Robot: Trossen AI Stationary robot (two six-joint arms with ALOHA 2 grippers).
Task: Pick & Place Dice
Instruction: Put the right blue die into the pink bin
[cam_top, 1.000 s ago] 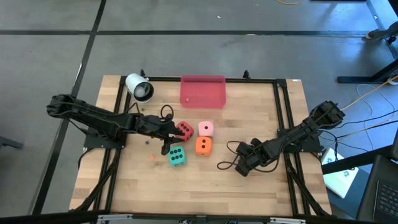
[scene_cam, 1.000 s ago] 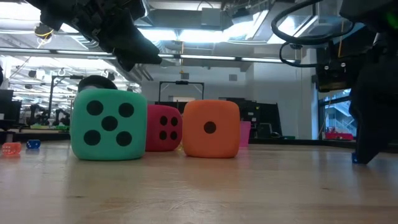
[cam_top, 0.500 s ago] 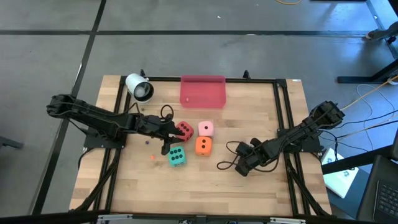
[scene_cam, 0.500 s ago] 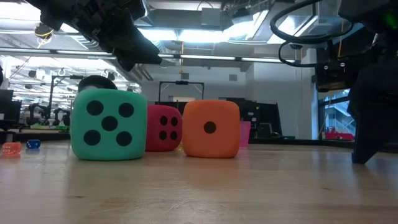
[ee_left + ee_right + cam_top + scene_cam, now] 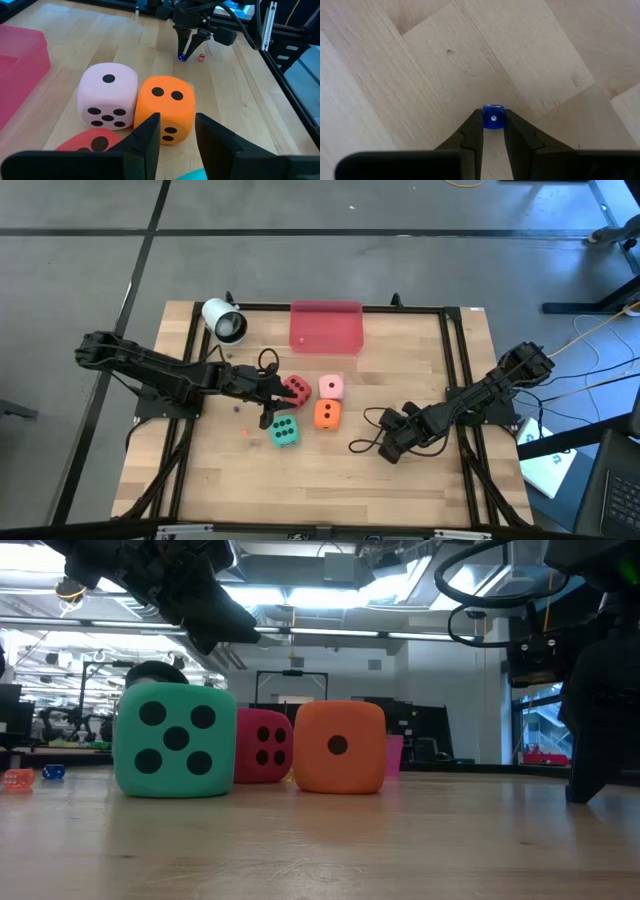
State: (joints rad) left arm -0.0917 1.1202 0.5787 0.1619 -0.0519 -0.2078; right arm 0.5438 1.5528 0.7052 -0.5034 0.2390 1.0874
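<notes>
Right jaws tighter on blue die (image 5: 493, 118), far from pink tray (image 5: 326, 307)

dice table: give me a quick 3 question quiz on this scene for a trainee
1. True or false: the right gripper is closed on a small blue die.
2. Which big die lies nearest the pink tray? A red, B light pink, C green.
3. How many pips does the orange die show to the low view?

Key: 1 true. 2 B, the light pink die. 3 one.
</notes>
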